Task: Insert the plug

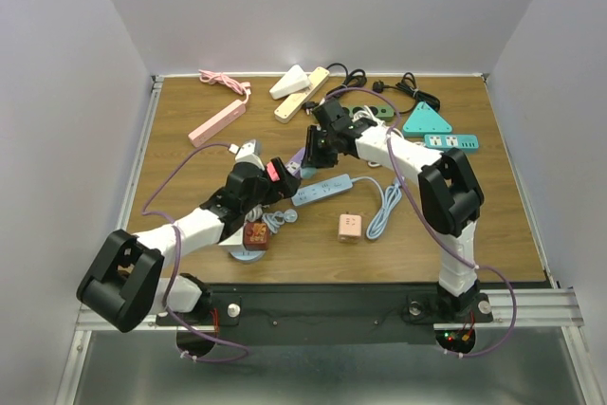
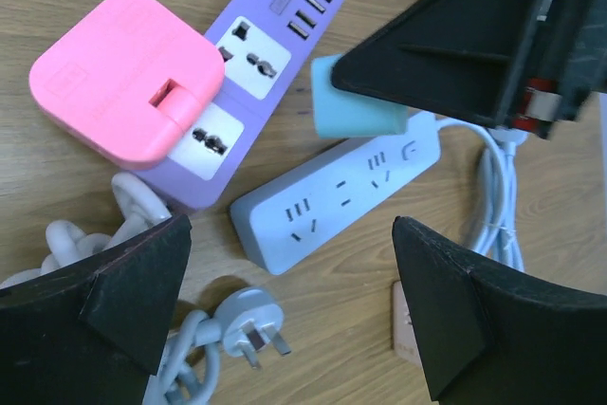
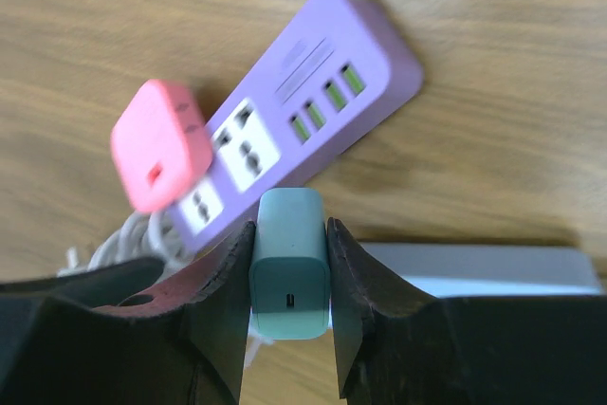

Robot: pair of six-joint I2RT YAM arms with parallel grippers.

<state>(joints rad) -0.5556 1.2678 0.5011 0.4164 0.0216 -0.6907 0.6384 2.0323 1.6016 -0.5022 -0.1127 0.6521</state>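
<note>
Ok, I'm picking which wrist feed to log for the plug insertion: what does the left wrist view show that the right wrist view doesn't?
Only the left wrist: a loose white three-pin plug and the socket face of the pale blue power strip. Only the right wrist: the port in the teal charger's end face. Both: that charger in the right tool, the purple power strip and the pink adapter on it.

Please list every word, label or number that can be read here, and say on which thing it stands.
No text here can be read.
On the purple power strip: small print beside the USB ports, too small to read.
On the pink adapter: raised lettering, too faint to read.
</note>
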